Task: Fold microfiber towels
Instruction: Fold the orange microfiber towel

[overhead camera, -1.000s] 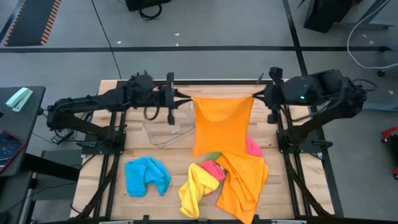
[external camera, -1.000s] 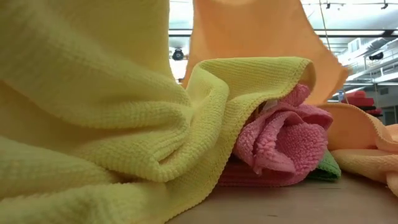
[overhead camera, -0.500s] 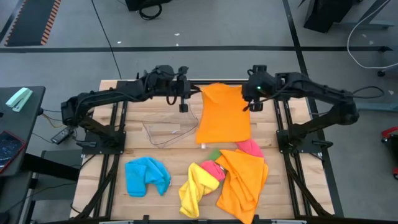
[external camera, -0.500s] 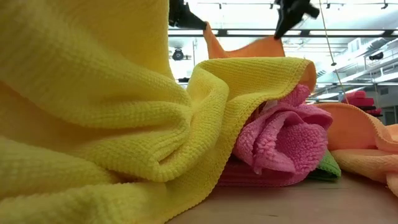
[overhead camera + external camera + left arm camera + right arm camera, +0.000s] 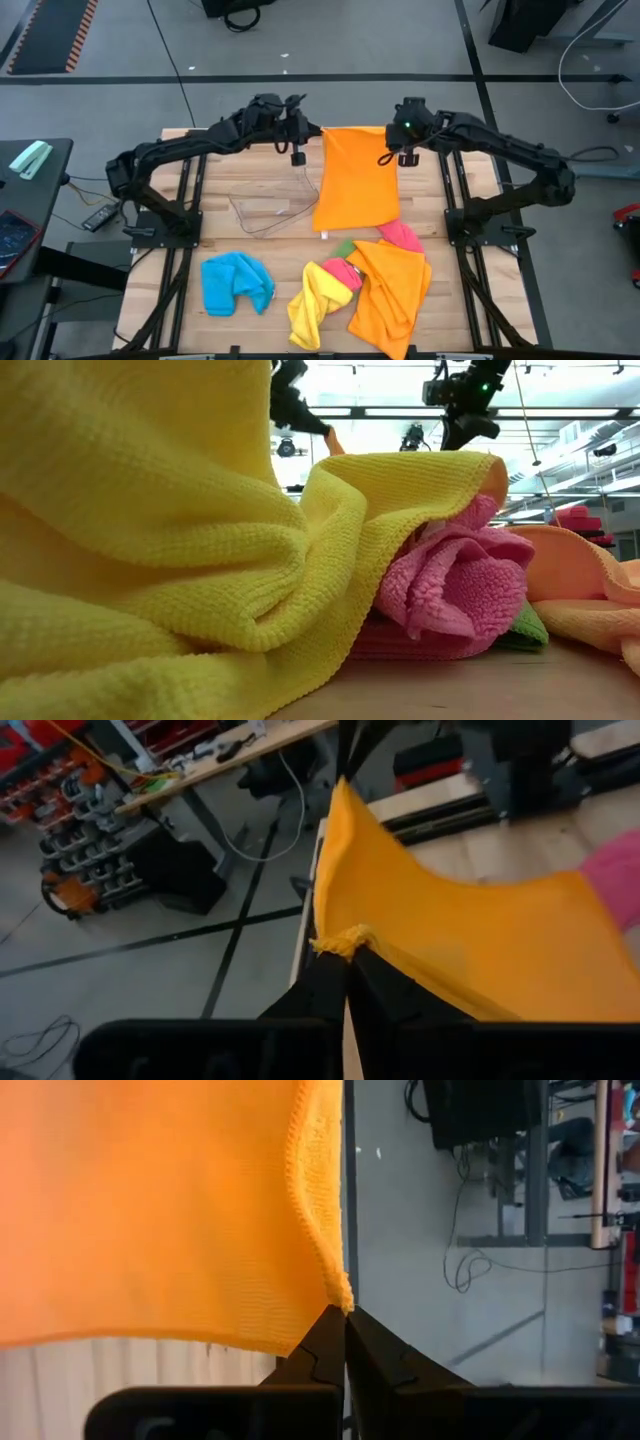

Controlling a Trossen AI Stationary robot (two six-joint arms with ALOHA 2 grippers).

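Note:
An orange microfiber towel slopes down lengthwise from the table's far edge toward its middle. My left gripper is shut on the far left corner and my right gripper on the far right corner. In the low view both grippers, left and right, show high behind a yellow towel. Nearer the front lie a blue towel, the yellow towel, pink towels, a green one and a second orange towel. My left gripper pinches the orange towel's far left corner between its two fingers, bunched at their tips. The fingers come from the table's left, slanting slightly down. The towel runs away from the fingers with a sag. My right gripper pinches the far right corner between its two fingertips, slanting down from the table's right. The far edge hangs from that corner, and the towel's near end rests on the table.
A clear plastic tub lies on the table just left of the held towel. The loose towels crowd the near half of the table. Bare wood shows at the left and along the right edge.
Both grippers have come down and gone toward the table's far edge, still shut on the towel's corners. The orange towel hung high a second ago. Now it is lowered and slopes down from the grippers, its near end laid on the table.

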